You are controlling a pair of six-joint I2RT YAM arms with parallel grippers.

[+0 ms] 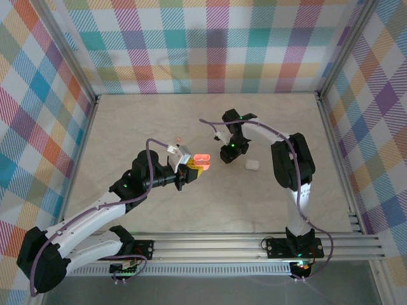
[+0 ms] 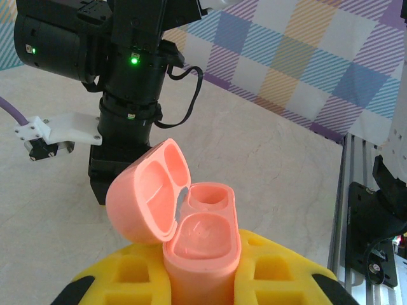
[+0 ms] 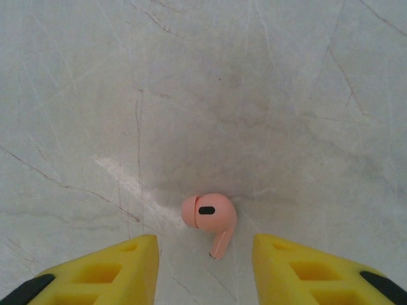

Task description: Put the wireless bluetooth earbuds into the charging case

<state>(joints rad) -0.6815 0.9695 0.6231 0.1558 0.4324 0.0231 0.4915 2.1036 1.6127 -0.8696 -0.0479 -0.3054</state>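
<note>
The left fingers clench the salmon-pink charging case, its lid swung open toward 10 o'clock. The right fingers stand released above the bench. A pink earbud lies between them untouched, stem toward 6 o'clock. A white case lies at their 4 o'clock.

We see a pale marbled table. A pink earbud lies on it between the fingers of the right pincer, touching neither, and a white case rests just beside that pincer, to its right.
</note>
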